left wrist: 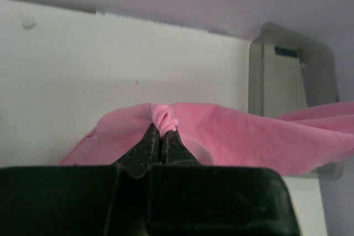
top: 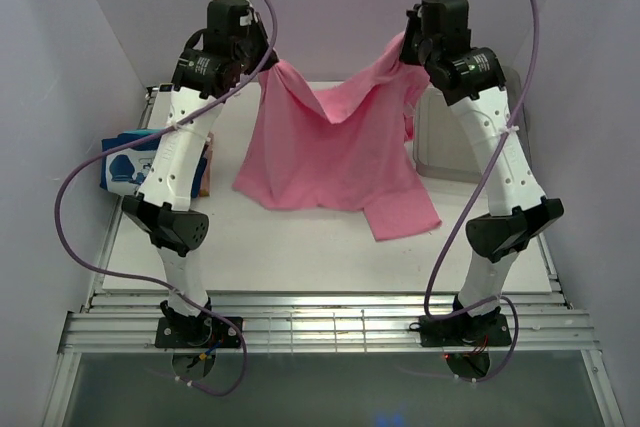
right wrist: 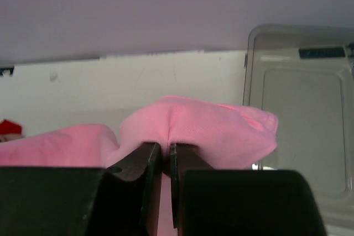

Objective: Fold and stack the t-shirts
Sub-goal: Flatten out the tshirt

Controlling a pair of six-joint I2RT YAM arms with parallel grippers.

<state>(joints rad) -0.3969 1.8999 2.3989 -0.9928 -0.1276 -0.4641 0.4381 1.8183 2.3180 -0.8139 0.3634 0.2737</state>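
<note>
At 9 o'clock on the white desk (top: 300,247), half hidden behind the left arm (top: 180,162), a folded stack of t-shirts (top: 122,165) with a blue, white-printed top, well apart from the lifted cloth. Toward 11 o'clock, left gripper (left wrist: 160,132) pinched shut on a bunched edge of the pink t-shirt (top: 330,152), and toward 1 o'clock, right gripper (right wrist: 165,156) clamped on another edge, the shirt sagging between them and its lower part reaching down over the middle of the desk. At 3 o'clock, beside the right arm (top: 500,157), clear plastic bin (top: 455,152), its left edge crossed by hanging pink cloth.
</note>
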